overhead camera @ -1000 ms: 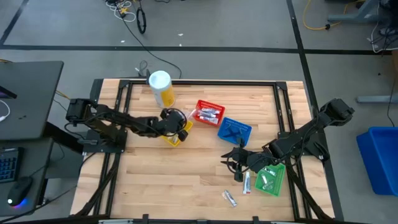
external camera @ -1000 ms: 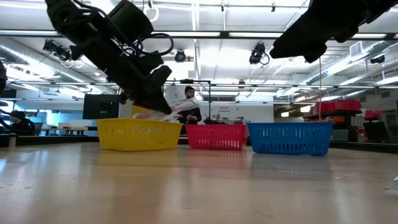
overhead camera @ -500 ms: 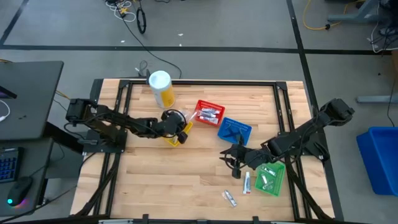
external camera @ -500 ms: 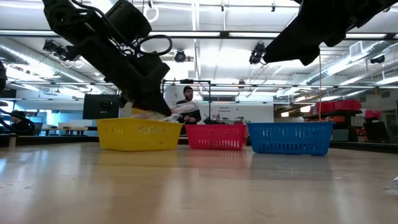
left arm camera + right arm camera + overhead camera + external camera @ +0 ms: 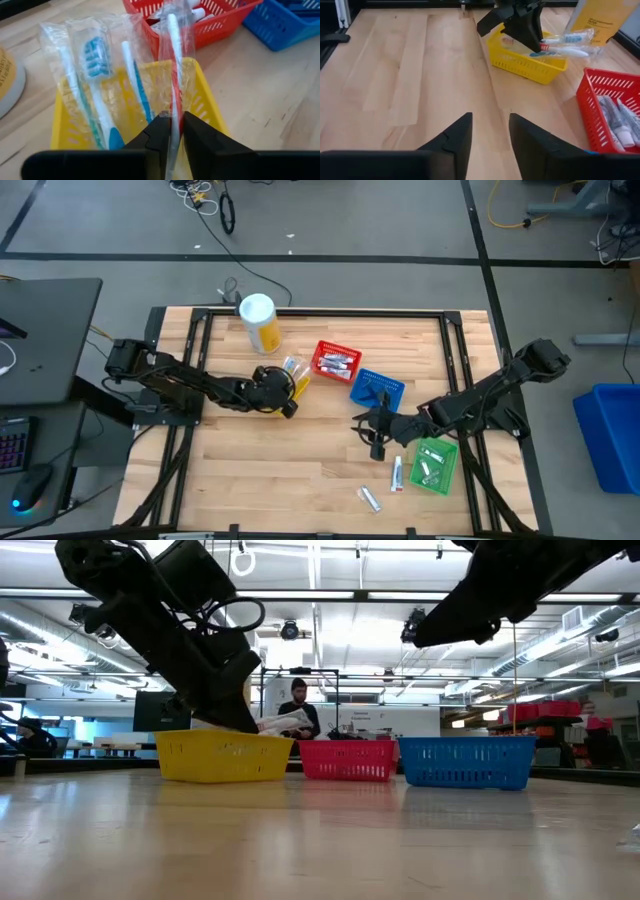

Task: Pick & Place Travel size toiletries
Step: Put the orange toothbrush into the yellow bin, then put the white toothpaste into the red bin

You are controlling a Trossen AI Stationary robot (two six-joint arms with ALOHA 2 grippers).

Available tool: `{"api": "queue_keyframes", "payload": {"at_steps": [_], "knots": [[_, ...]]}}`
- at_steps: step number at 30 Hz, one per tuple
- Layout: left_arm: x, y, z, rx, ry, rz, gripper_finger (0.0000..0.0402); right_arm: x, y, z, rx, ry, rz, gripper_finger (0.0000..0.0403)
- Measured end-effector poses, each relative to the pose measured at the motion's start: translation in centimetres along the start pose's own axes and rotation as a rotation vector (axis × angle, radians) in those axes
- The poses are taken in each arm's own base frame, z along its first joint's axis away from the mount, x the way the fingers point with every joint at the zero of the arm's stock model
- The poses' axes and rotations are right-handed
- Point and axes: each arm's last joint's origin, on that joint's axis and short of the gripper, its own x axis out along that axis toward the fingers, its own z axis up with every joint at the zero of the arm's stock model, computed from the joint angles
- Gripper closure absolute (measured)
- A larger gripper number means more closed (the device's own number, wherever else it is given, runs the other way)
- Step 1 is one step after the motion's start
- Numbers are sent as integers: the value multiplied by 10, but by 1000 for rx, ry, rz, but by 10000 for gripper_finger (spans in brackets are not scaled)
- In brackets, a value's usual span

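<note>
My left gripper (image 5: 172, 131) is shut on a clear-wrapped toothbrush (image 5: 172, 60) over the yellow basket (image 5: 297, 386). In the high view this gripper (image 5: 282, 388) sits at the basket's left side. Three more wrapped blue-and-white toothbrushes (image 5: 97, 80) lie in the yellow basket, their heads leaning over its far rim. My right gripper (image 5: 365, 428) hangs open above bare table, near the blue basket (image 5: 377, 390); its fingers (image 5: 457, 137) stand apart. Two small tubes (image 5: 397, 473) (image 5: 370, 498) lie on the table beside the green basket (image 5: 433, 465). My left gripper pinches the wrapped toothbrush at its handle end (image 5: 173, 117) between the two fingers. The fingers come from the table's left, slanting down, and lie along the toothbrush. It sticks out about level over the yellow basket, its head (image 5: 572, 51) pointing toward the red basket.
The red basket (image 5: 335, 360) holds several small tubes, and the blue basket holds dark pieces. A tall white-and-yellow canister (image 5: 258, 320) stands near the far edge. The green basket holds pale items. Bare wood lies between the two arms (image 5: 420, 75).
My left gripper has drawn back toward the table's left, still shut, and the toothbrush packets now show over the yellow basket's far end. My right gripper has moved toward the far edge and a little left, staying open.
</note>
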Motion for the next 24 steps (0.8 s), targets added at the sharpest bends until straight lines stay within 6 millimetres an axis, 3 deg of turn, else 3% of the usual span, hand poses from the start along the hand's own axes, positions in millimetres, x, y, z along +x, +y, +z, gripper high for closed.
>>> {"api": "queue_keyframes", "payload": {"at_steps": [12, 18, 24], "knots": [[0, -1, 0, 13, 27, -41, 267, -1, 5, -1, 41, 50, 159, 188], [-10, -4, 9, 15, 61, -139, 256, 1, 14, -14, 47, 142, 199, 185], [-34, 2, 32, 26, -76, -94, 267, 10, 34, -33, 46, 257, 246, 198]]}}
